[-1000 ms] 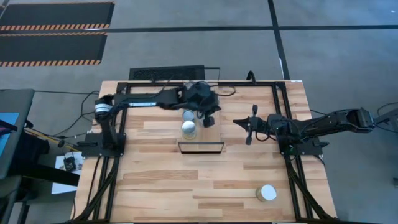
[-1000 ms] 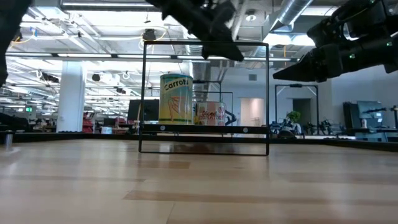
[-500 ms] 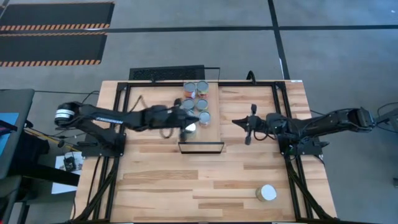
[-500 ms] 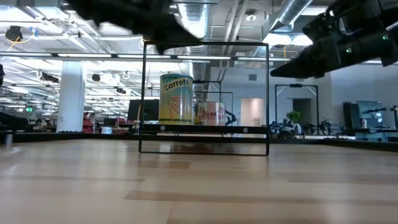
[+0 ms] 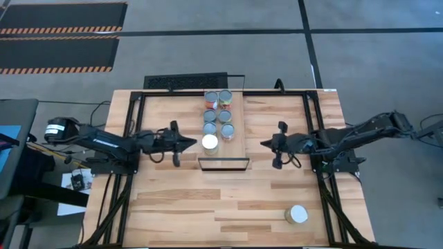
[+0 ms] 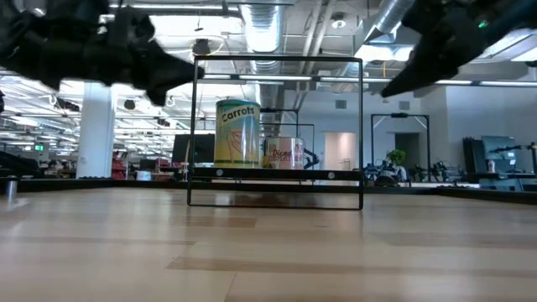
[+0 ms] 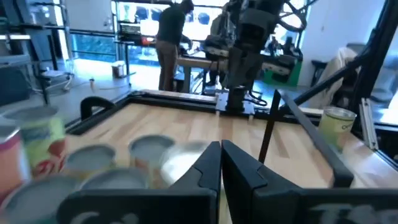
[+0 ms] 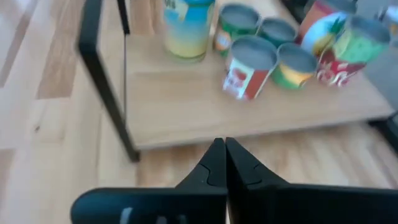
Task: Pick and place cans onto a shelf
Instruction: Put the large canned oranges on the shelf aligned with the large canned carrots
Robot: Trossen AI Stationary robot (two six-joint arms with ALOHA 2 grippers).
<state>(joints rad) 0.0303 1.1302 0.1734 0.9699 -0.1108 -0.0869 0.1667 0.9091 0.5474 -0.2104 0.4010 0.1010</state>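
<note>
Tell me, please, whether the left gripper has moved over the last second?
Yes. The left gripper has drawn back off the shelf, away from the cans, and now sits left of it, shut and empty.

Open-plan robotics lab: exposed ceiling ducts [image 6: 260,21], workbenches [image 7: 199,59]

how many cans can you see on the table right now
8. Seven cans stand on the shelf: six silver-topped in two columns, one white-lidded at its front. Another white-lidded can stands alone near the table's front right. None looks hidden.

Shelf [image 5: 235,142] holds seven cans [image 5: 217,116]; table [image 5: 228,200], one.
</note>
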